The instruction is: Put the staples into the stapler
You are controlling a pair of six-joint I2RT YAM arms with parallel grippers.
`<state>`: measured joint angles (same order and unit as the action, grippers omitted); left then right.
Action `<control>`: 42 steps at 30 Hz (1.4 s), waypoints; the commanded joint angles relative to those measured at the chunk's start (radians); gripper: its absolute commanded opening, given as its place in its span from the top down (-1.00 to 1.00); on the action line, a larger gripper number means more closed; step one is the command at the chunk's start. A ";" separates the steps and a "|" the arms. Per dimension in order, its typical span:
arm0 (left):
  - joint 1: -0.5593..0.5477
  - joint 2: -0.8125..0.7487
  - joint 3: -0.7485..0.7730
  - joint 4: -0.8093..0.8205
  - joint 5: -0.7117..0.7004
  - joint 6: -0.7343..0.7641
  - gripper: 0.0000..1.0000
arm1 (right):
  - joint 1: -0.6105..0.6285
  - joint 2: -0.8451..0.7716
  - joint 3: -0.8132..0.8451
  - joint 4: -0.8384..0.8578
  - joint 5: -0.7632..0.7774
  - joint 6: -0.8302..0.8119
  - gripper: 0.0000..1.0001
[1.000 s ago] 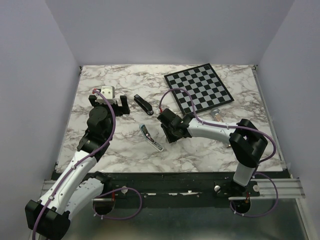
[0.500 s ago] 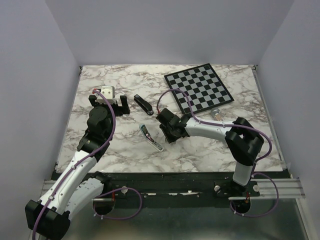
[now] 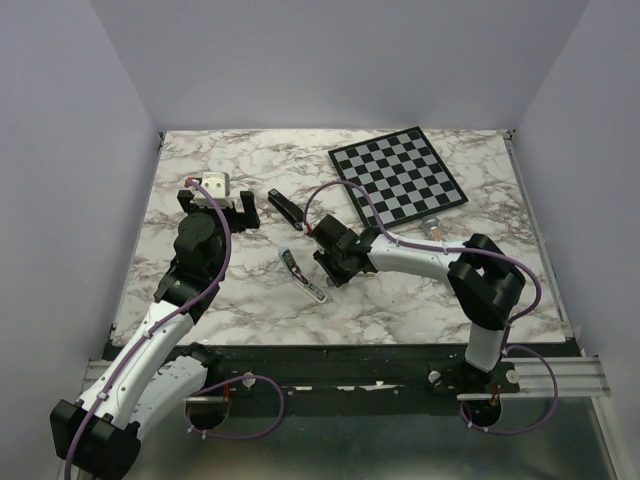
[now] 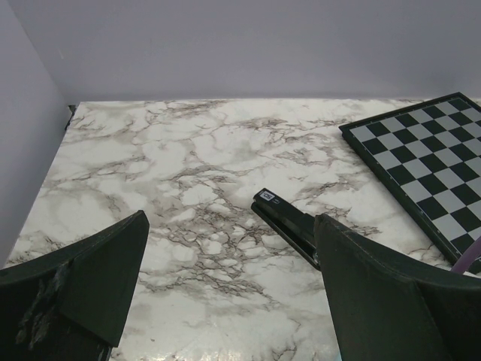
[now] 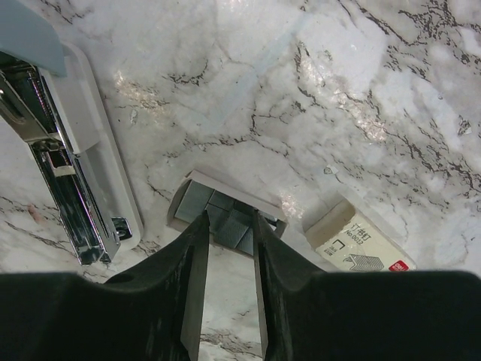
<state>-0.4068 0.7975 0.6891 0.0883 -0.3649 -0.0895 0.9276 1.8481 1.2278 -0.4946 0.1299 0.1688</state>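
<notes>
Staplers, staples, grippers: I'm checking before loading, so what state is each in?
Pale stapler: lying open, magazine exposed.
Black stapler: closed.
Staples: in an uncovered tray.
Right gripper: jaws narrowly apart, straddling staples; grip unclear.
Left gripper: jaws wide open, empty.

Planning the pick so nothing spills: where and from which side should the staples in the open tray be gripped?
Take the staples from straight above, pinching one strip across its opposite sides. They lie flat in a shallow, open-topped tray whose walls block any sideways approach.
</notes>
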 commanded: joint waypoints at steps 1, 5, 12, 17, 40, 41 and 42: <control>0.003 -0.001 -0.010 0.018 0.011 0.005 -0.98 | 0.002 0.026 0.030 0.007 -0.030 -0.064 0.27; 0.005 -0.003 -0.010 0.019 0.011 0.005 -0.98 | 0.013 0.037 0.039 -0.012 -0.016 -0.090 0.33; 0.003 -0.001 -0.010 0.018 0.011 0.005 -0.98 | 0.025 0.026 0.041 -0.015 -0.010 -0.121 0.34; 0.005 -0.004 -0.010 0.019 0.011 0.008 -0.98 | 0.034 0.028 0.041 -0.015 -0.006 -0.155 0.34; 0.003 0.003 -0.011 0.019 0.012 0.005 -0.98 | 0.047 0.080 0.050 -0.032 0.056 -0.160 0.32; 0.003 0.000 -0.011 0.019 0.015 0.005 -0.98 | 0.047 0.074 0.050 -0.032 0.063 -0.160 0.34; 0.003 0.002 -0.011 0.021 0.015 0.005 -0.98 | 0.047 0.073 0.050 -0.032 0.063 -0.160 0.40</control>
<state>-0.4068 0.7979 0.6891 0.0887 -0.3649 -0.0895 0.9676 1.8908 1.2667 -0.5030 0.1696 0.0208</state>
